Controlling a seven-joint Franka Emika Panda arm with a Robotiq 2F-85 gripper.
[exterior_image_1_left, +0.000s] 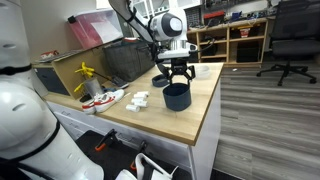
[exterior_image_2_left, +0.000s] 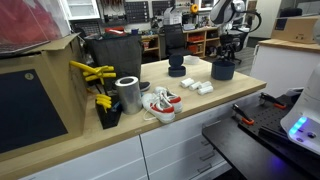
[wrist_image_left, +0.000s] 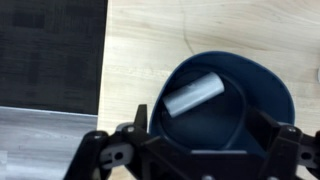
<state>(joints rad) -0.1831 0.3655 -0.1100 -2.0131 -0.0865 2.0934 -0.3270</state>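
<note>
In an exterior view the claw (exterior_image_1_left: 178, 76) hangs spread directly above a dark blue cup (exterior_image_1_left: 176, 97), with its fingertips close over the rim. The cup stands upright toward the far end of the bench (exterior_image_1_left: 203, 118). Small white pieces (exterior_image_1_left: 138, 100) and a pair of shoes (exterior_image_1_left: 101, 98) lie apart from it, nearer the camera.

In an exterior view from along the bench (exterior_image_2_left: 200, 118), the cup (exterior_image_2_left: 223, 69) sits near the far end under the claw (exterior_image_2_left: 232, 48). A metal can (exterior_image_2_left: 128, 95) stands well apart.

In the wrist view the claw (wrist_image_left: 197, 132) straddles the cup's left rim, one finger outside it and the other over the opening. A pale cylinder (wrist_image_left: 193, 95) lies tilted inside the cup.
</note>
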